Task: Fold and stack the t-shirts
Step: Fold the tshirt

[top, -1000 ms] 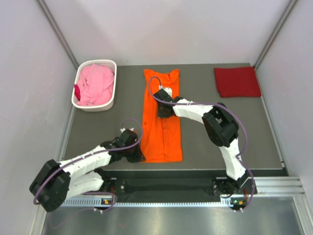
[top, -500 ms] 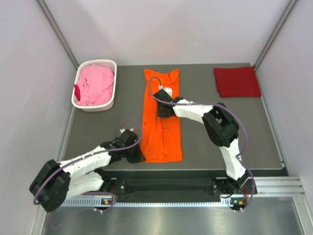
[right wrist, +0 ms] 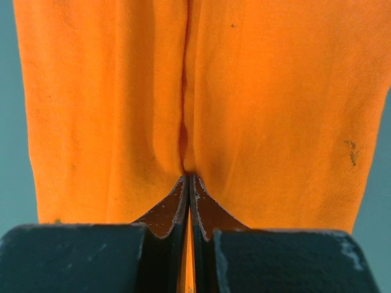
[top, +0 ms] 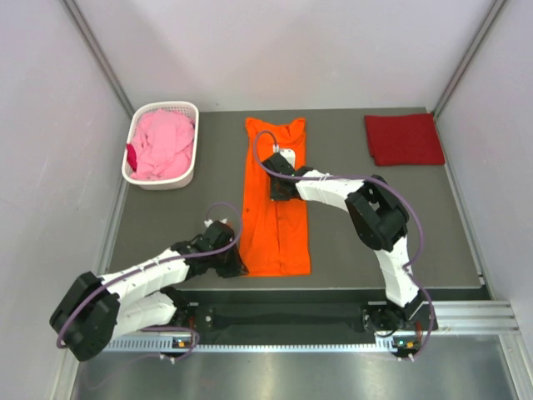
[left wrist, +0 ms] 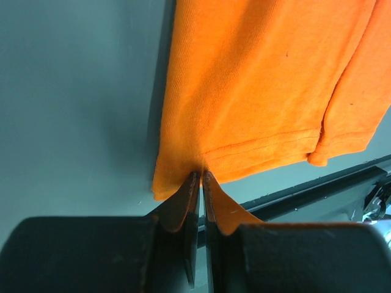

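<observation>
Orange t-shirt (top: 258, 225), centre frame: your left gripper (left wrist: 200, 174) is clamped on its lower-left hem corner, your right gripper (right wrist: 187, 178) pinches a mid-length crease, apparently staging a fold.

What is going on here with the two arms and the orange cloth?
The orange t-shirt is the one being handled. It lies flat as a long narrow strip in the middle of the table. The left tool is shut on its near left hem corner, and the right tool pinches a crease near its middle. A dark red t-shirt lies folded at the far right. The pink t-shirt sits crumpled in the white basket, not yet folded.
</observation>
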Controlling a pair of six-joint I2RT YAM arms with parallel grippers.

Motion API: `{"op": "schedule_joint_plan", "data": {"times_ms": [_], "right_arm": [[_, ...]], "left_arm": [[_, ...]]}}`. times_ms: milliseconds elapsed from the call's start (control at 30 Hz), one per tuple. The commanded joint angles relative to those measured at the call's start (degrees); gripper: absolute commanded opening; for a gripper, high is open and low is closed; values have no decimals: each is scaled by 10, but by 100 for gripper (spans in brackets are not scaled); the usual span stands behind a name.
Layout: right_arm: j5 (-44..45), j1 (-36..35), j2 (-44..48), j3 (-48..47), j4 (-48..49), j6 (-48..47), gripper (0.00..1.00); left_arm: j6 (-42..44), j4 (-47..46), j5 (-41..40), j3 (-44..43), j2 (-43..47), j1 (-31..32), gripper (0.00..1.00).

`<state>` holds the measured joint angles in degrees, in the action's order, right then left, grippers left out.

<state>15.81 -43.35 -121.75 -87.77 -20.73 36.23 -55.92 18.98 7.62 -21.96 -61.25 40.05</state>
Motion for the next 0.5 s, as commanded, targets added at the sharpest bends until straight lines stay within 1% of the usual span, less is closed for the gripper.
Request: {"op": "schedule_joint_plan", "data": {"times_ms": [0,133,200,233,267,333,367,400,433,467], "right_arm": [[26,6,24,8,0,7,0],[22,6,24,8,0,9,0],[-2,6,27,1,0,1,0],[-10,6,30,-6,-4,-11,5],[-15,6,33,-23,-12,-17,9],[-19,6,53,-36,-39,-24,19],[-23,6,62,-38,-43,-26,20],[-35,7,71,-35,-49,-26,22],[-44,9,91,-31,-53,-26,26],[-52,11,100,-21,-56,-26,27]], "left_arm": [[3,50,-48,2,-1,4,13],[12,84,-52,-32,21,5,17],[25,111,-52,-52,29,5,21],[32,123,-53,-85,35,4,23],[39,138,-58,-102,39,4,30],[62,175,-71,-150,39,5,35],[68,182,-71,-161,39,4,37],[74,186,-90,-166,36,4,38],[73,185,-87,-168,29,4,38],[73,185,-81,-165,25,4,38]]}}
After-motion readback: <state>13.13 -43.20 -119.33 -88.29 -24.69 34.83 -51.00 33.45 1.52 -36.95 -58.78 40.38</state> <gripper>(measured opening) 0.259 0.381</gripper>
